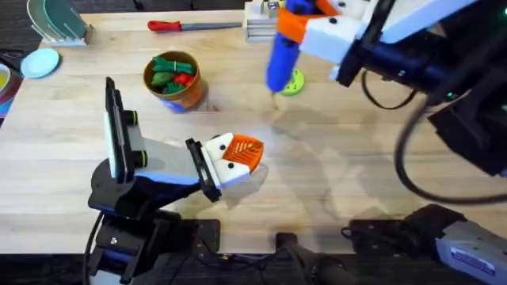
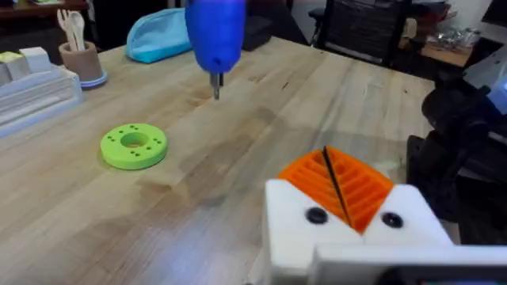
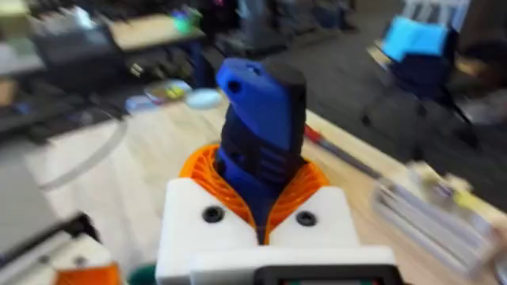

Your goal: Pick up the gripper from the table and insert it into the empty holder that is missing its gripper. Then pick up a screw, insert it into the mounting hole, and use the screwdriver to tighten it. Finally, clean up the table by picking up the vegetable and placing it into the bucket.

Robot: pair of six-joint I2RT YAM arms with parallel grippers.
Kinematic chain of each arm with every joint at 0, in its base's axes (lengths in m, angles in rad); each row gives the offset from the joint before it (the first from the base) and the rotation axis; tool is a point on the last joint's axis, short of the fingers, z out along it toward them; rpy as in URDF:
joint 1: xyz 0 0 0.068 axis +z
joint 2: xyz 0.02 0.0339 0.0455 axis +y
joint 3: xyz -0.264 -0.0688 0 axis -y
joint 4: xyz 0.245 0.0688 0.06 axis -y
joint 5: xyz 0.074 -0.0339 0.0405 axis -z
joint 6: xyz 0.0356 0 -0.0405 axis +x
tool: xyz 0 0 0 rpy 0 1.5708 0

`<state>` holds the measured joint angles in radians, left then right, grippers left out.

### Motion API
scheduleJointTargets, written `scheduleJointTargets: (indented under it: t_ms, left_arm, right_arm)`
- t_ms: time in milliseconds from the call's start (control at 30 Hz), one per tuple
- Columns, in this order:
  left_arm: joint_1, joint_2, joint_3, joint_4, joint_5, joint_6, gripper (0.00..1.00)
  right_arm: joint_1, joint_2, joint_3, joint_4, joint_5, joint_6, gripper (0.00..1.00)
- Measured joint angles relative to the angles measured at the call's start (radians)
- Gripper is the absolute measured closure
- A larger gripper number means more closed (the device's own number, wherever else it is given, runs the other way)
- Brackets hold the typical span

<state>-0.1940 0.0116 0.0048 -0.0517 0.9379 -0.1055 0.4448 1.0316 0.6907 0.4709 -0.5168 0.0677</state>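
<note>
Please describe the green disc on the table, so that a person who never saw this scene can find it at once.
Look at the far side of the wooden table, just below the blue screwdriver held by the right gripper. The green disc lies flat there. It alone is a bright green ring with small holes.

Bucket point(image 1: 173, 79) left of disc point(image 1: 291, 82); screwdriver point(image 1: 281, 57) above disc.

A pale wooden desk point(image 1: 333, 158) with visible grain stands on dark carpeted floor point(image 1: 16, 36), and beyond its far edge sit black office chairs point(image 2: 360, 32) and cluttered benches point(image 3: 103, 39).
</note>
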Motion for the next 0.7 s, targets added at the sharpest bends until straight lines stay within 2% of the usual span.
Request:
scheduleJointTargets:
  t_ms: [133,200,300,500,567,700]
  left_arm:
    - [0.0,0.0,0.0,0.0,0.0,0.0,0.991]
    - [0.0,0.0,0.0,0.0,0.0,0.0,0.991]
    - [0.0,0.0,0.0,0.0,0.0,0.0,0.991]
    - [0.0,0.0,0.0,0.0,0.0,0.0,0.991]
    - [0.0,0.0,0.0,0.0,0.0,0.0,0.991]
    - [0.0,0.0,0.0,0.0,0.0,0.0,0.991]
  right_arm:
    - [-0.077,0.003,0.029,-0.235,0.055,-0.142,0.98]
    - [-0.09,0.005,0.074,-0.406,0.142,-0.252,0.98]
    - [-0.098,0.01,0.126,-0.564,0.32,-0.407,0.98]
    - [-0.132,0.081,0.16,-0.663,0.695,-0.71,0.98]
    - [-0.148,0.132,0.161,-0.703,0.788,-0.813,0.98]
    - [-0.164,0.243,0.161,-0.765,0.883,-0.969,0.98]
